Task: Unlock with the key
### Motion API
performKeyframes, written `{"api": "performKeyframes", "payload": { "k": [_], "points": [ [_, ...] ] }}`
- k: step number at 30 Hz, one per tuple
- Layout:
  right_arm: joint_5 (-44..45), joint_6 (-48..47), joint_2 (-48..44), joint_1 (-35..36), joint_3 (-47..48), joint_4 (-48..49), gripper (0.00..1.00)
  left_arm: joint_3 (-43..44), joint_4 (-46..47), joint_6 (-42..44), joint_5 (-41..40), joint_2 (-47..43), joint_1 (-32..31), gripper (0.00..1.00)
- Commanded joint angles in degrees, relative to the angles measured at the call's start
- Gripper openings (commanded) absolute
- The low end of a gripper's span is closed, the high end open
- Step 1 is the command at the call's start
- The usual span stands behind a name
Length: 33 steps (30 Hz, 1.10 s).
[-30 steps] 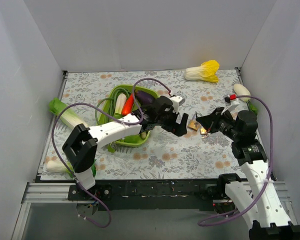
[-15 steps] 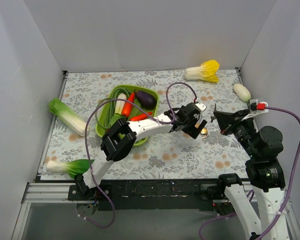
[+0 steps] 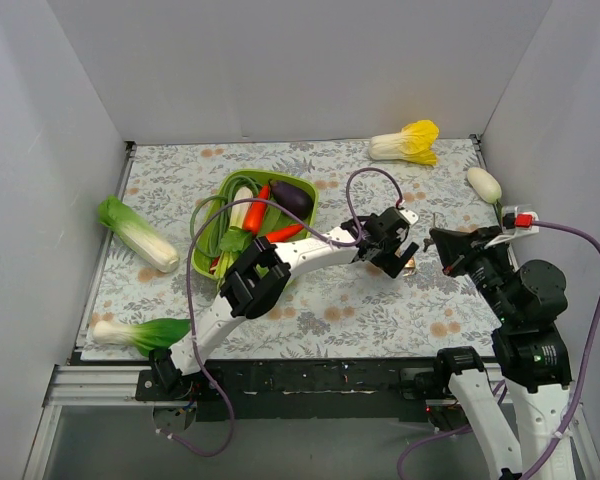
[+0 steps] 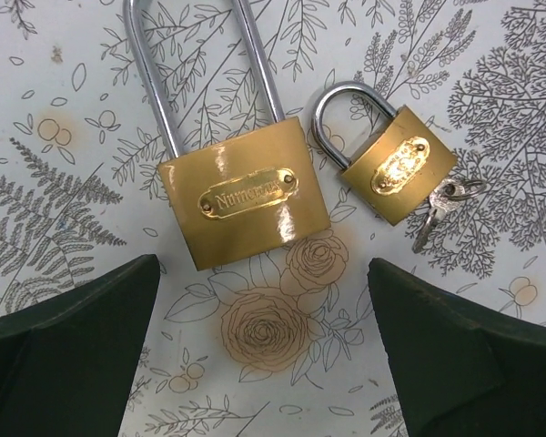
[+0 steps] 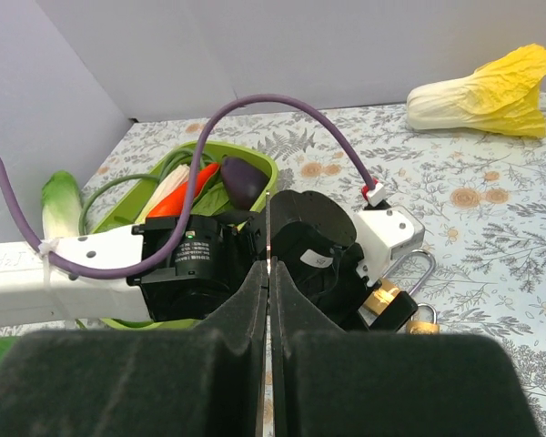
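Finds the left gripper (image 4: 262, 273) spread wide, its dark fingers (image 4: 73, 355) hanging over the floral tablecloth (image 4: 64, 182) and touching nothing. Sees, just beyond the fingertips, two brass padlocks lying flat on the cloth: the large padlock (image 4: 246, 196) with a long silver shackle to the left, the small padlock (image 4: 399, 164) just beside it to the right, tilted, with a narrow gap between the two. Places the key (image 4: 434, 208) at the small padlock's lower right end, touching its base, with a thin wire ring at its head. Cannot tell whether it sits in the keyhole or only lies against the brass.

From above, shows the left arm stretched across the table past the green basket (image 5: 205, 146), ending right over both padlocks. Finds the right gripper (image 5: 267, 273) pressed together, raised off the cloth just right of the padlocks and pointing at the left wrist.

Notes in the basket an eggplant (image 3: 292, 198) and a red-orange vegetable (image 3: 257, 208). Notes also a yellow napa cabbage (image 3: 408, 140) at the far edge, a white radish (image 3: 483, 183) by the right wall, and a leafy green (image 3: 135, 232) well apart at the left.
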Motion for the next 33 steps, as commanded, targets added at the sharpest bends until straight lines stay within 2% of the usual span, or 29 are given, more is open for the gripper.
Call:
{"api": "performKeyframes", "payload": {
  "k": [1, 7, 12, 28, 33],
  "points": [
    [2.52, -0.48, -1.95, -0.21, 0.02, 2.10, 0.01, 3.15, -2.01, -0.06, -0.99, 1.13, 0.27, 0.98],
    [3.22, -0.48, -2.48, -0.21, 0.81, 1.93, 0.01, 4.99, -2.01, -1.47, -0.99, 3.68, 1.14, 0.98],
    [2.87, -0.30, -2.57, -0.12, 0.37, 1.93, 0.01, 5.00, -0.70, -2.61, -0.47, 4.56, 1.76, 0.90],
    [2.43, 0.14, -2.48, -0.21, -1.48, 1.93, 0.01, 6.75, 0.28, -2.79, -0.20, 7.55, 2.11, 0.79],
    [1.73, 0.31, -2.13, -0.12, -1.83, 1.93, 0.01, 8.68, -0.34, -3.40, 0.32, 8.60, 2.11, 0.80]
  ]
}}
